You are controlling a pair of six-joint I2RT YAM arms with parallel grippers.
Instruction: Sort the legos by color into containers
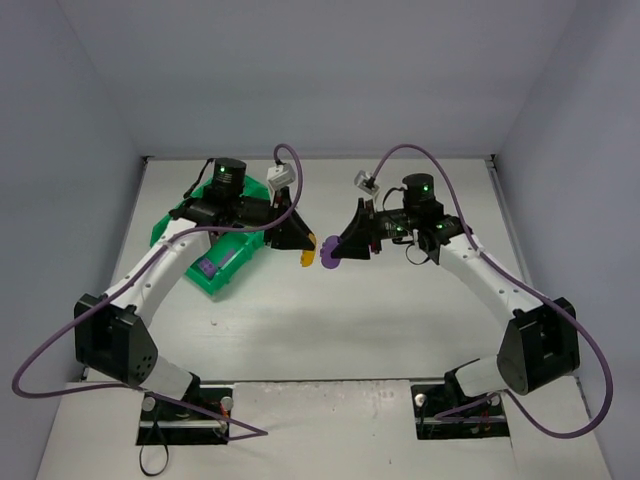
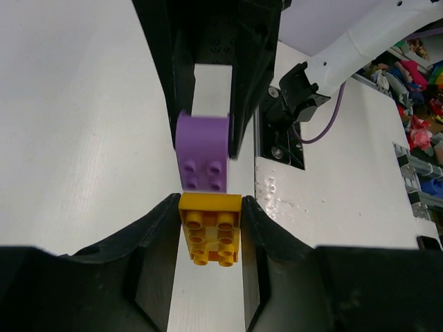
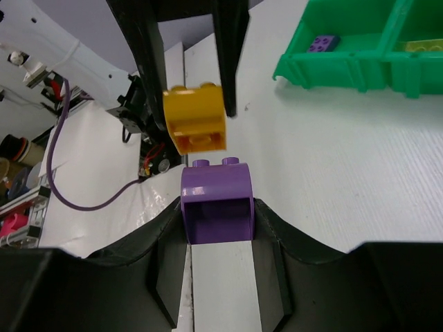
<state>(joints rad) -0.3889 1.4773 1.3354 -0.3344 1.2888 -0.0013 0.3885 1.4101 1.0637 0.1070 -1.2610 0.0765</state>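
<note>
Since each end effector grips one brick of a facing pair, we treat the step in hand as parting the two and sending each to its own compartment. The left end effector [image 2: 210,205] is closed on the yellow brick [image 2: 210,238], pinching its side faces. The right end effector [image 3: 217,207] is closed on the purple brick [image 3: 217,200] in the same way. Each brick sits directly ahead of the opposite fingertips. From the wrist views we judge them just apart or barely touching, and we cannot tell which. We recommend drawing the end effectors apart along the line joining their fingertips, without twisting, so that neither brick pivots between its pads. Grip pressure should be held constant until a clear gap shows. The green tray [image 3: 325,68] rests on the bench [image 3: 360,173] beyond the right fingertips and to their left, behind the left end effector. One compartment holds a stored purple piece [image 3: 323,43], and we would carry the purple brick there. We would release each brick low over its compartment, inside the walls, to prevent a bounce into a neighbouring one. The yellow brick's destination is the compartment next to the purple piece's, where a yellow piece is stored.
</note>
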